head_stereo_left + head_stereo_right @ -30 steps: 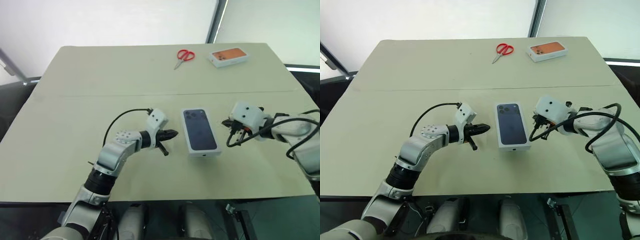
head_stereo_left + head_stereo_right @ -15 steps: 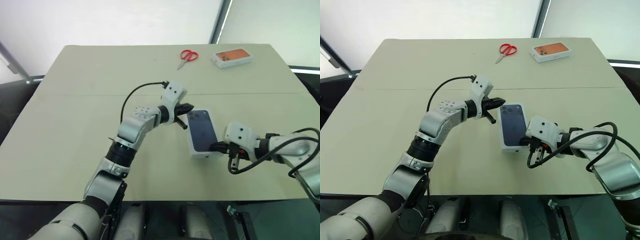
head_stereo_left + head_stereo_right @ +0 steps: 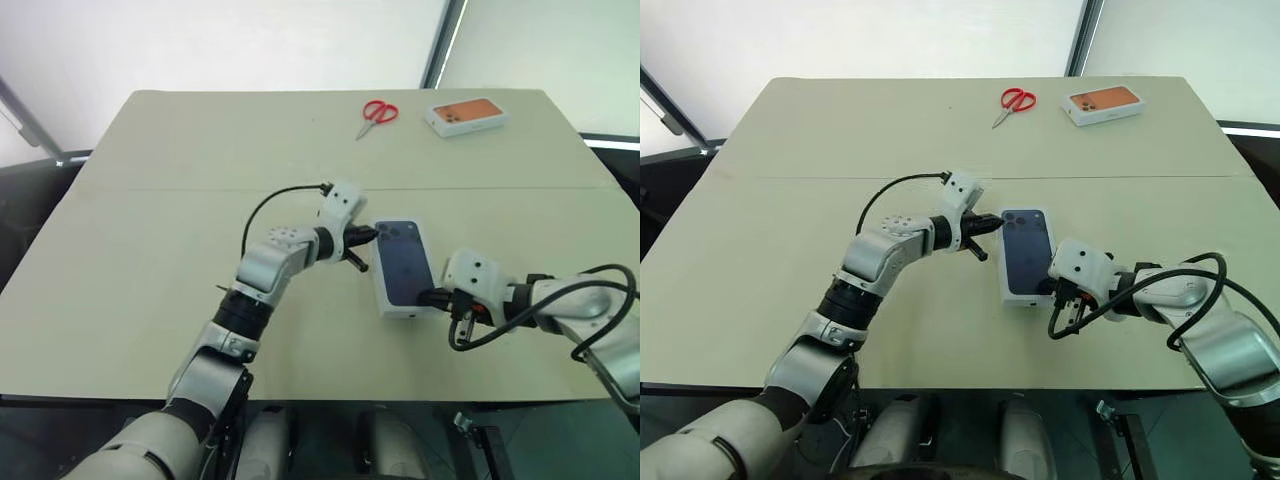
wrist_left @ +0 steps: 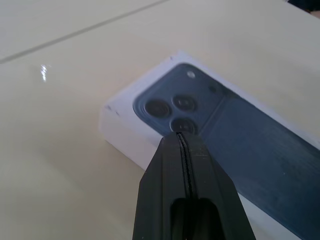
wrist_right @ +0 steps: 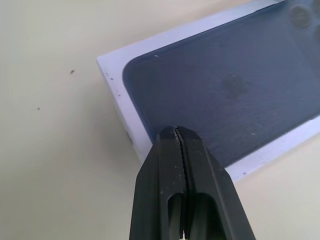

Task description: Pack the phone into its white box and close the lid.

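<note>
Right gripper (image 3: pixel 437 296), fingers pressed shut with nothing held, is set at the near right corner of the shallow white rectangular lid with the dark blue phone picture (image 3: pixel 403 262), lying mid-surface on the beige surface (image 3: pixel 150 200). Left gripper (image 3: pixel 371 236), likewise closed and empty, is reached across to its far left corner; a second ago both were held apart from it. Red-handled scissors (image 3: pixel 375 113) and orange-pictured white box (image 3: pixel 465 115) are seen far off.
</note>
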You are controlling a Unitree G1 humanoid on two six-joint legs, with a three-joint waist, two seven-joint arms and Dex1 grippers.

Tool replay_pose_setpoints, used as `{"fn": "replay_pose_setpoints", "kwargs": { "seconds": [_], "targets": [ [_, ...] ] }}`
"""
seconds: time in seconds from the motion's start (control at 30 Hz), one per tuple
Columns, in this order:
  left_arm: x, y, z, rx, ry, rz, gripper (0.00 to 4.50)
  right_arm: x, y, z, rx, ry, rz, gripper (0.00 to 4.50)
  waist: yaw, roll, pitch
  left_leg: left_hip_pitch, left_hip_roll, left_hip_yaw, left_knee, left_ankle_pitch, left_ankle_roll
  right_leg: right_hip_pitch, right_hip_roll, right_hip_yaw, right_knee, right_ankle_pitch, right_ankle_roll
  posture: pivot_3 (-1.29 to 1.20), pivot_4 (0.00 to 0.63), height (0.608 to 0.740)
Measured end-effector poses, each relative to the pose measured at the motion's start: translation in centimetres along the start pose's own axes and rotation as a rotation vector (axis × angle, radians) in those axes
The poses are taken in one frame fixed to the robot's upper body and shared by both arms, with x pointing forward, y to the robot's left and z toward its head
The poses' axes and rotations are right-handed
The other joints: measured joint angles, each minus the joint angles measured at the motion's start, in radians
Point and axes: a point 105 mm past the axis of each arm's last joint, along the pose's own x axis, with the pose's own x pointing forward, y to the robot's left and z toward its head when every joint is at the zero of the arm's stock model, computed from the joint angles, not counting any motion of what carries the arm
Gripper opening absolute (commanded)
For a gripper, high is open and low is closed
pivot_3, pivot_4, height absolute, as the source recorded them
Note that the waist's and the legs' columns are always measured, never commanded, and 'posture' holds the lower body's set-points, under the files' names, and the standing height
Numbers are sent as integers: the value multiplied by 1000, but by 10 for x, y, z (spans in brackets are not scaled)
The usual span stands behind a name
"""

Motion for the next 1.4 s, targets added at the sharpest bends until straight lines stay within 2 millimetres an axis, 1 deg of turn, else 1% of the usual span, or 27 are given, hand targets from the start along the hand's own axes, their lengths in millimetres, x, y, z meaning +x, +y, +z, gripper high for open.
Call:
{"fn": "replay_pose_setpoints", "kwargs": {
  "seconds": [0.1, 0.3, 0.43, 0.5, 0.57, 0.63, 0.67, 0.7, 0.73, 0.77, 0.83, 0.9, 0.93, 1.0, 1.03, 1.1, 1.17, 1.27, 1.33, 1.4],
  "targets": [
    [5, -6, -2, -5, 9, -16, 0, 1, 1, -2, 3, 2, -6, 32, 0, 0, 0, 0, 0, 0, 0, 0, 0, 1, 0, 0, 0, 0, 0, 0, 150, 697],
    [5, -4, -4, 3, 19, -4, 0, 2, 1, -4, 7, -1, -18, 32, 0, -1, -2, 2, 0, 0, 0, -2, 3, 3, 0, 0, -1, 0, 0, 0, 150, 697],
    [0, -1, -5, 2, 0, 11, 0, 4, 0, -3, 14, -14, -33, 32, 0, -1, -2, 3, 0, 0, 0, -2, 3, 3, 0, 0, -1, 0, 0, 0, 150, 697],
    [-8, 6, -7, -29, -48, 34, 0, 7, -10, -3, 44, -38, -81, 32, -8, -2, -2, 4, 1, 0, -1, -1, 2, 3, 0, 0, -1, 0, 0, 0, 150, 697],
    [-19, 17, -10, -49, -88, 75, 0, 7, -24, -4, 67, -49, -149, 32, -11, -1, -2, 3, 2, 0, -1, 2, -3, 2, 1, 0, 0, 0, 0, 0, 150, 697],
    [-41, 35, -10, -53, -152, 152, 0, 7, -45, 0, 103, -110, -256, 32, -20, -1, -2, 3, 2, 0, -2, 2, -4, 1, 1, 0, 0, 0, 0, 0, 150, 697],
    [-56, 45, -7, -41, -195, 204, 0, 6, -59, 4, 131, -152, -323, 32, -24, -1, -2, 2, 2, 0, -3, 3, -5, 0, 1, 1, 1, 0, 0, 0, 150, 697],
    [-67, 52, -5, -28, -217, 239, 0, 4, -67, 5, 151, -175, -368, 32, -22, -1, -2, 2, 2, 0, -2, 3, -5, 0, 1, 0, 1, 0, 0, 0, 150, 697],
    [-82, 60, -3, 2, -244, 284, 0, 2, -78, 8, 186, -212, -419, 32, -23, -1, -2, 2, 2, 0, -2, 3, -5, 0, 1, 0, 0, 0, 0, 0, 150, 697],
    [-96, 66, -4, 27, -257, 324, 0, -1, -88, 9, 224, -242, -466, 32, -23, -1, -2, 2, 2, 0, -2, 3, -5, 0, 1, 0, 0, 0, 0, 0, 150, 697],
    [-115, 75, -9, 52, -260, 378, 0, -5, -99, 4, 278, -259, -523, 32, -17, -1, -2, 1, 2, 0, -2, 3, -5, 0, 1, 0, 0, 0, 0, 0, 150, 697],
    [-136, 81, -23, 30, -263, 432, 0, -4, -106, -1, 314, -277, -557, 32, -18, -1, -2, 1, 1, 0, -2, 3, -5, 0, 0, 1, 0, 0, 0, 0, 150, 697],
    [-147, 85, -30, -4, -272, 464, 0, -4, -109, -8, 340, -278, -575, 32, -17, -1, -2, 1, 1, 0, -2, 3, -5, 0, 0, 1, 0, 0, 0, 0, 150, 697],
    [-163, 90, -36, -40, -291, 514, 0, -2, -112, -17, 375, -270, -593, 32, -12, 0, -2, 1, 1, 0, -2, 3, -5, -1, 0, 1, 0, 0, 0, 0, 150, 697],
    [-169, 91, -36, -42, -302, 535, 0, -1, -113, -19, 382, -272, -595, 32, -9, 0, -2, 1, 1, 0, -2, 3, -5, -1, 0, 1, 0, 0, 0, 0, 150, 697],
    [-178, 89, -34, -36, -325, 558, 0, 2, -113, -19, 390, -288, -588, 32, -9, 0, -2, 1, 1, 1, -2, 2, -5, -1, 0, 1, 0, 0, 0, 0, 150, 697],
    [-185, 87, -37, -30, -326, 572, 0, 4, -113, -17, 393, -306, -580, 32, -9, 0, -2, 1, 1, 1, -2, 2, -5, -1, 0, 1, 0, 0, 0, 0, 150, 697],
    [-196, 86, -56, -48, -282, 605, 0, 8, -112, -18, 408, -326, -564, 32, -11, 0, -2, 1, 2, 1, -2, 2, -4, -1, 1, 1, 1, 0, 0, 0, 150, 697],
    [-205, 86, -72, -61, -239, 639, 0, 9, -111, -19, 415, -349, -542, 32, -12, 0, -2, 1, 2, 1, -2, 0, -1, -1, 1, 1, 1, 0, 0, 0, 150, 697],
    [-209, 87, -79, -68, -223, 660, 0, 9, -110, -19, 428, -373, -514, 32, -11, 0, -2, 1, 2, 1, -2, 0, 0, -1, 1, 1, 1, 0, 0, 0, 150, 697]
  ]
}}
